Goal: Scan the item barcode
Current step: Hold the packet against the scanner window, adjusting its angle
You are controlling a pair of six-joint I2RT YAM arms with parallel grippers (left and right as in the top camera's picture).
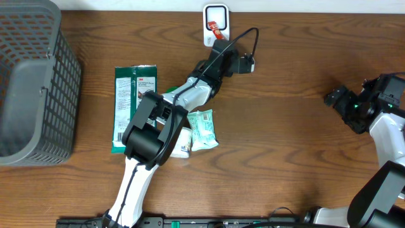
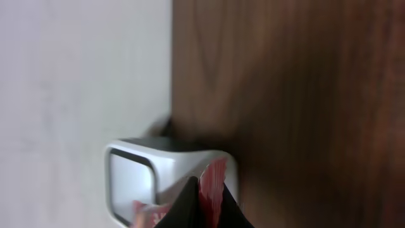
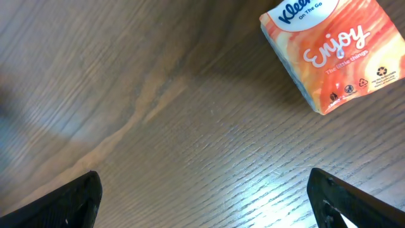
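A small red packet (image 1: 214, 26) hangs right in front of the white scanner (image 1: 215, 22) at the table's far edge. My left gripper (image 1: 218, 39) is shut on that packet. In the left wrist view the red packet (image 2: 213, 183) sticks up from between the dark fingertips (image 2: 183, 209), with the scanner's window (image 2: 130, 183) just behind it; no barcode shows. My right gripper (image 1: 336, 100) hovers at the right side of the table. In its wrist view it stands open (image 3: 205, 196) over bare wood with nothing between the fingers.
A grey mesh basket (image 1: 60, 95) stands at the left. A green packet (image 1: 133, 104) and white-green pouches (image 1: 204, 130) lie beside and partly under the left arm. An orange Kleenex tissue pack (image 3: 332, 50) lies under the right arm.
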